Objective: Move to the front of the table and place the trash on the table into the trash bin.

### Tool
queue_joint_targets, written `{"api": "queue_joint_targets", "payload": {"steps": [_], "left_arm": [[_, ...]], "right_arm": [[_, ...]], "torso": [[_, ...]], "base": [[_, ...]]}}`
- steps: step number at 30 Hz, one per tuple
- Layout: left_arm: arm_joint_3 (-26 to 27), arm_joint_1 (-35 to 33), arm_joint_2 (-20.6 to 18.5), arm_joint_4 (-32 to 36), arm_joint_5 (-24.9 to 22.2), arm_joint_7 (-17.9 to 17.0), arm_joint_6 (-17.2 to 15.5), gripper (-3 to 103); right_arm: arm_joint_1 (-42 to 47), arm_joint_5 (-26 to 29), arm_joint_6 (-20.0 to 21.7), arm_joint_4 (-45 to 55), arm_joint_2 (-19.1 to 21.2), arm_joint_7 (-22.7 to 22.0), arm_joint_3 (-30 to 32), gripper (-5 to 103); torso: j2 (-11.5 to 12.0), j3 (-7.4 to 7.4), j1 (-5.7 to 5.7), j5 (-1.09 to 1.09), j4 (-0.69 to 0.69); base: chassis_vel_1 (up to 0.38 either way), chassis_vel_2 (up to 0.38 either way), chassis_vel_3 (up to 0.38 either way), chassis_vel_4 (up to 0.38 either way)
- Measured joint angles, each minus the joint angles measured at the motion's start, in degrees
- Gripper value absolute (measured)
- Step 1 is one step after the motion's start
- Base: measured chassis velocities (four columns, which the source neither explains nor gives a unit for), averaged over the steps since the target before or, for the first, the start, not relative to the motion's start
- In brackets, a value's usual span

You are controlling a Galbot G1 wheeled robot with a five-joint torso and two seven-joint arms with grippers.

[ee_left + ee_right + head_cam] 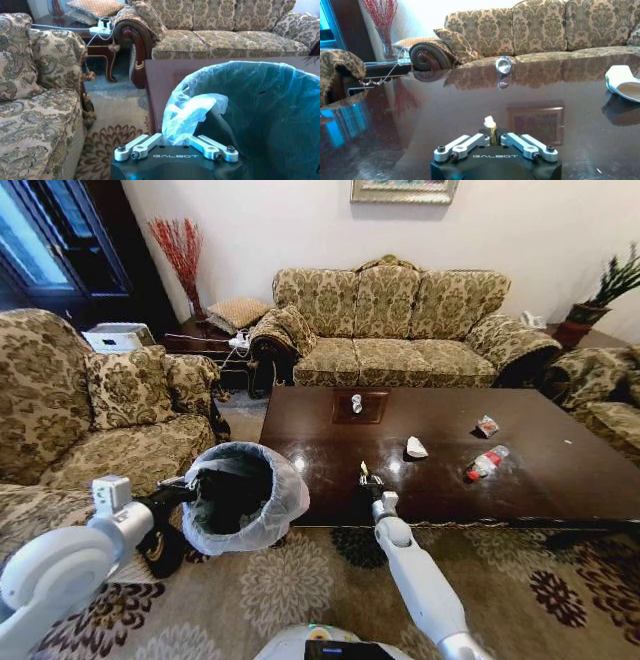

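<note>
My left gripper (192, 490) is shut on the bag-lined rim of the trash bin (242, 498), holding the bin beside the table's left front corner; the fingers (145, 144) pinch the whitish bag (192, 112). My right gripper (365, 478) hovers low over the table (560, 480) near its front edge, shut on a small piece of trash (490, 123), a thin yellowish stick with a white tip. On the table lie a small clear cup (356, 403), a crumpled white paper cup, a red-white wrapper (487, 425) and a clear bottle with a red cap (486, 463).
A patterned sofa (400, 320) stands behind the table, and armchairs (110, 410) flank it left and right. A side table (215, 340) with cables sits at the back left. Patterned carpet (300, 580) covers the floor before the table.
</note>
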State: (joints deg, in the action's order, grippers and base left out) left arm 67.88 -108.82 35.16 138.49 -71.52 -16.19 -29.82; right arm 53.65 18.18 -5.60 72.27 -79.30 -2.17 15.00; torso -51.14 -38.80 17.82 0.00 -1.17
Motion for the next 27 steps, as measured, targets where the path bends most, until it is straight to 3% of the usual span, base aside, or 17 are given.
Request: {"api": "queue_joint_targets", "payload": {"steps": [3,6,7,9,11,14,19,21,26,27], "left_arm": [[0.5,-0.3,-0.4,0.0,-0.4,-0.1,0.0,2],[1.4,-0.4,-2.4,-0.6,-2.1,-0.9,-0.6,2],[1.4,-0.4,-2.4,-0.6,-2.1,-0.9,-0.6,2],[1.8,0.0,-4.1,-1.7,-3.8,-1.4,-2.1,2],[2.0,0.0,-4.6,-2.0,-4.2,-1.6,-2.5,2],[3.1,-0.6,-6.3,-2.4,-5.6,-2.2,-3.6,2],[3.6,-0.8,-6.9,-2.0,-6.0,-2.5,-3.9,2],[3.6,-0.9,-6.9,-1.4,-6.1,-2.7,-3.9,2],[3.3,-1.0,-6.3,-0.4,-5.9,-2.8,-3.9,2],[3.3,-1.0,-6.0,-0.2,-5.9,-2.8,-3.9,2]], "right_arm": [[1.4,0.8,0.3,4.0,0.5,0.0,0.2,1],[5.6,4.7,5.0,22.0,3.7,3.8,-1.2,0],[5.6,4.7,5.0,22.0,3.7,3.8,-1.2,0],[6.5,9.2,7.8,38.0,5.9,6.4,-4.6,0],[6.2,11.1,8.8,42.1,6.5,7.1,-5.9,0],[2.9,20.1,16.0,56.1,9.3,6.3,-13.7,0],[-0.1,21.6,21.3,61.5,10.6,5.2,-20.4,0],[-1.1,20.9,26.2,62.5,10.7,4.6,-24.0,0],[-1.9,14.5,30.8,59.7,10.3,5.7,-28.2,-1],[-2.0,13.2,31.2,58.7,9.9,6.1,-28.8,4]], "torso": [[0.0,-0.01,0.0,0.01,-0.01],[0.0,-0.01,0.01,-0.01,0.01],[0.0,-0.01,0.01,-0.01,0.01],[0.0,0.0,0.0,-0.01,0.01],[0.0,0.0,0.0,-0.02,0.01],[0.0,0.0,0.0,-0.03,-0.01],[0.0,0.0,0.0,0.02,0.0],[0.0,0.0,0.0,0.01,0.0],[0.0,0.0,0.0,-0.01,0.0],[0.0,0.0,0.0,-0.01,0.0]], "base": [[0.0,0.0,0.0,0.0],[0.0,0.0,0.0,0.0],[0.0,0.0,0.0,0.0],[0.0,0.0,0.0,0.0],[0.0,0.0,0.0,0.0],[0.0,0.0,0.0,0.0],[0.0,0.0,0.0,0.0],[0.0,0.0,0.0,0.0],[0.0,0.0,0.0,0.0],[0.0,0.0,0.0,0.0]]}}
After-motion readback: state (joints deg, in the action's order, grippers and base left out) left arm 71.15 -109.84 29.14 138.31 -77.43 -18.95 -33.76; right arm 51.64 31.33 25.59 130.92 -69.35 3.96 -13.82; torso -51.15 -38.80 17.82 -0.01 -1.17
